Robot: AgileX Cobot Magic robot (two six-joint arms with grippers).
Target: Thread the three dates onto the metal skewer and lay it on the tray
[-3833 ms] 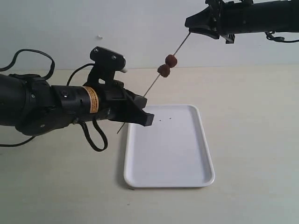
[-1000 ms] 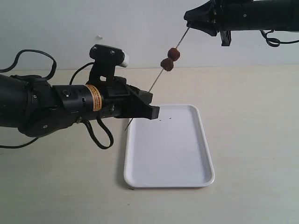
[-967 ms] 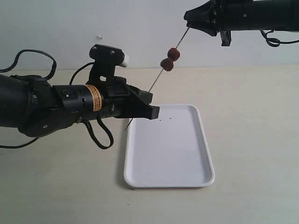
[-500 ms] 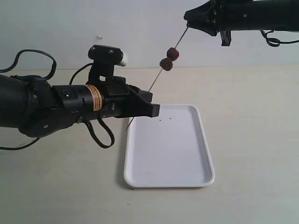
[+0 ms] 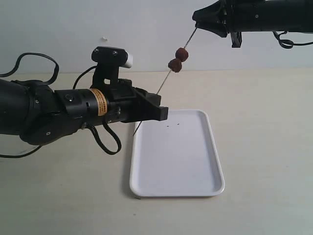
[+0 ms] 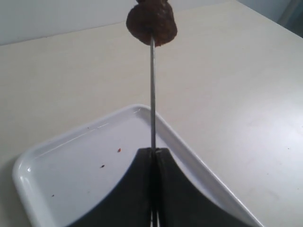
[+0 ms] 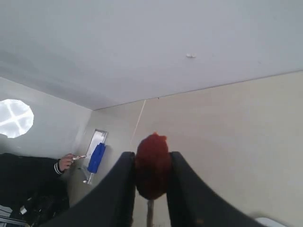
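Left gripper [image 5: 160,113] closed tight on the lower end of the metal skewer [image 5: 164,83], skewer slanting up above the tray [image 5: 182,164], two dates [image 5: 175,64] threaded high on it, right gripper [image 5: 197,22] pinching the third date [image 7: 152,165] at the skewer's top

— What's beneath you?

— A pale beige table [image 5: 264,147], smooth and matt, running back to a white wall behind me.

— And what lies on it?

— The tray [image 5: 176,166]: white, rectangular, with rounded corners and a low raised rim. It sits flat on the tabletop near the middle, its long sides running away towards the wall. A few tiny dark specks dot its far end.
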